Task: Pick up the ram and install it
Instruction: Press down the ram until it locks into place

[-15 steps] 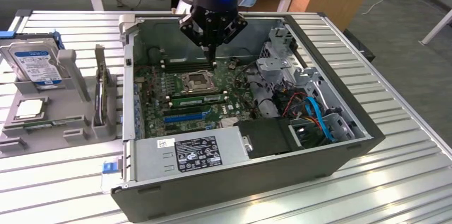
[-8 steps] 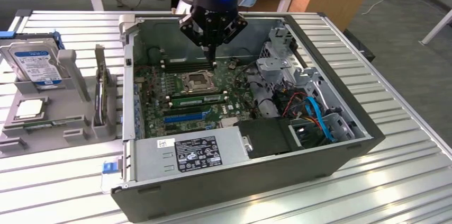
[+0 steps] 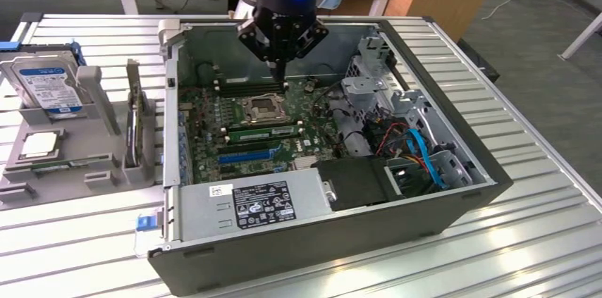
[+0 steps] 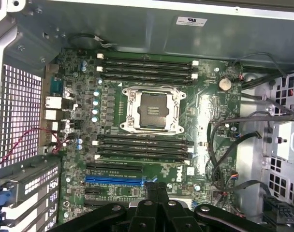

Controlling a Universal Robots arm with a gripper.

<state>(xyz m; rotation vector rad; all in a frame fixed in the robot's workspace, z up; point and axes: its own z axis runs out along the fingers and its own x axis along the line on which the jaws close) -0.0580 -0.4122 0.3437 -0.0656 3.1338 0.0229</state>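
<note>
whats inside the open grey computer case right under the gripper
The shut black gripper hangs over the green motherboard with its empty silver processor socket and dark memory slots. The gripper covers the board's near edge.

Ram [image 3: 58, 165] – long, narrow green circuit-board stick, lies lengthwise in front slot of grey holder, at exterior view's left, outside the PC case – chips too small to make out.

Computer case [image 3: 470, 171] matt grey metal; motherboard [image 4: 210, 106] inside it glossy green. Ribbed table [image 3: 526, 241] under the case shiny metal.
</note>
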